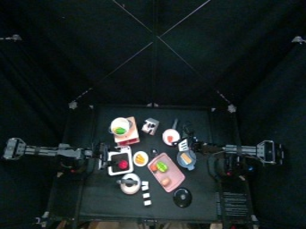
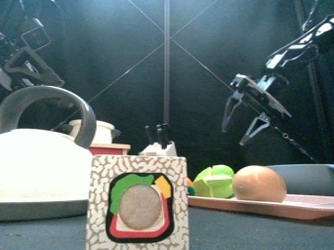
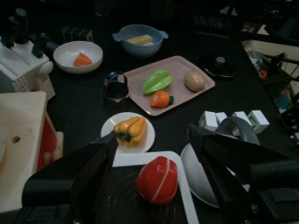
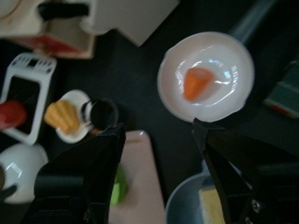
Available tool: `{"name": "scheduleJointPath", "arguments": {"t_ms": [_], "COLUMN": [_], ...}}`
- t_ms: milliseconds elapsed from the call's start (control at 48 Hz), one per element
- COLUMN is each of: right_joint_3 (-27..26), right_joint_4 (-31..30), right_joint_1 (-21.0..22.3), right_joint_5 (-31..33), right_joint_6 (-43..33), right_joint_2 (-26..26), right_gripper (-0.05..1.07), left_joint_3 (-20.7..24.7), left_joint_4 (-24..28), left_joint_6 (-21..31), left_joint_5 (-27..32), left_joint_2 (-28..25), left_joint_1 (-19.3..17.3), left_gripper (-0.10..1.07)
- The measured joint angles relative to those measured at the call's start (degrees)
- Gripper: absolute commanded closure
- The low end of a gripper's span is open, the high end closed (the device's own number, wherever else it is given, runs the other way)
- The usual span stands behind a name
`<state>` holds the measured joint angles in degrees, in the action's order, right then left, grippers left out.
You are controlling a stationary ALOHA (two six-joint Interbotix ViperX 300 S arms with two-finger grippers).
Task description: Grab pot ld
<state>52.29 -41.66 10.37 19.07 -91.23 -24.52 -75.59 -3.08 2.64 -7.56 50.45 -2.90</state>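
Observation:
The pot ld (image 1: 182, 199) is a small black disc with a pale knob, lying alone near the table's front right corner. In the left wrist view the pot ld (image 3: 219, 64) shows beyond the pink tray (image 3: 176, 66). My right gripper (image 1: 205, 151) hangs open well behind it, above the blue bowl (image 1: 188, 158) and a white bowl (image 4: 205, 74) holding an orange piece. The right wrist view does not show the lid. In the front view the right gripper (image 2: 248, 109) is raised high. My left gripper (image 3: 163, 166) stands open over a white tray (image 1: 120, 162) with a red tomato (image 3: 158, 179).
A white kettle (image 1: 128, 185) stands left of the lid, with small white blocks (image 1: 145, 190) between them. The pink tray (image 1: 167, 170) carries vegetables. A frying pan (image 1: 173, 136) and a carton sit at the back, and a plate sits mid-table. A patterned box (image 2: 137, 200) stands at the front edge.

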Motion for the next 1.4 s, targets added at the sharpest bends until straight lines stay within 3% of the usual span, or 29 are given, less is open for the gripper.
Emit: {"name": "scheduleJointPath", "arguments": {"t_ms": [167, 375, 771, 1000, 1125, 1396], "right_joint_3": [-0.18, 0.88, 1.93, -0.09, -2.64, -9.05], "right_joint_4": [0.53, 1.76, 5.01, 10.99, 15.12, 23.47], "right_joint_1": [-6.59, -9.49, -13.45, -24.17, -30.23, -39.29], "right_joint_5": [0.0, 0.09, 0.0, 0.53, 4.39, 23.03], "right_joint_6": [0.0, 0.0, 0.0, -0.18, -0.44, -6.59], "right_joint_2": [-0.62, -0.62, -0.53, -0.62, 0.18, 6.06], "right_gripper": [0.08, 0.08, 0.08, 0.09, 0.09, 0.09], "left_joint_3": [0.18, 3.25, 10.72, 11.25, 11.16, 10.72], "left_joint_4": [-0.53, -5.1, -8.53, -8.7, -8.7, -8.79], "left_joint_6": [0.09, -0.09, 0.35, 0.0, 0.0, 0.09], "left_joint_5": [-0.53, 0.09, 13.97, 15.47, 15.56, 15.82], "left_joint_2": [0.0, 0.0, 0.0, 0.0, 0.0, 0.0], "left_joint_1": [0.0, -1.14, -7.47, -7.65, -7.56, -7.56], "left_gripper": [0.0, 0.0, 0.0, 0.0, 0.0, 0.0]}}
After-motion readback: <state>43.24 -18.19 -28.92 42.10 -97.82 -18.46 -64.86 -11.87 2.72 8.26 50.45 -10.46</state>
